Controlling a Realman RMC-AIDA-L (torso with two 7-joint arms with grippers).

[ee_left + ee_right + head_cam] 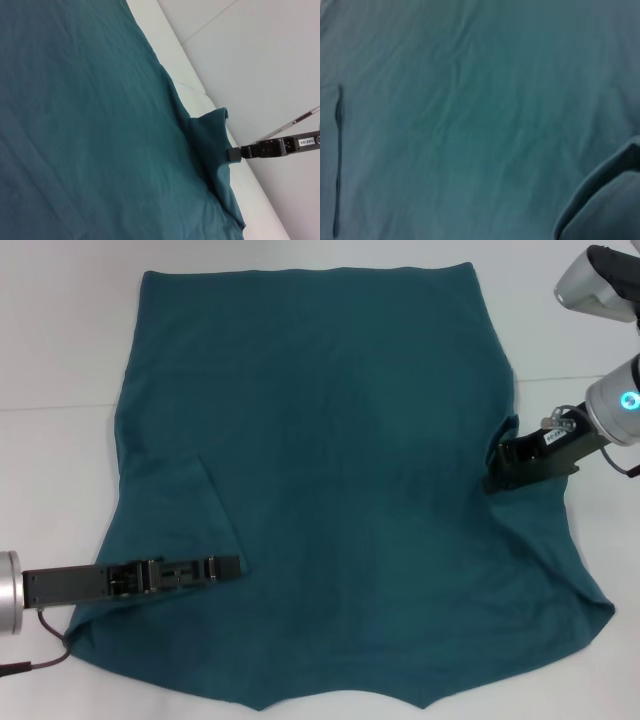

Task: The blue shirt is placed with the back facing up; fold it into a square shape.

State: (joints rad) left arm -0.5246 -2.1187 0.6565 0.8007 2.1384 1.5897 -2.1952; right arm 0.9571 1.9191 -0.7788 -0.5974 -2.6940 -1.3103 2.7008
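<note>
Shirt: the blue shirt (340,480) lies spread, plain side up, on the white desk (50,360). Left pincer (228,567) lies low over its near-left part, grip unclear. Right pincer (503,468) pinches its raised right edge.

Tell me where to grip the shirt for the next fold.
Probably the side edges. The shirt lies mostly flat, and its borders offer a pinchable lip. The left gripper lies low over the left sleeve fold, grip unclear; the right gripper meets the raised right edge. Come in from each outer side, low and level.
</note>
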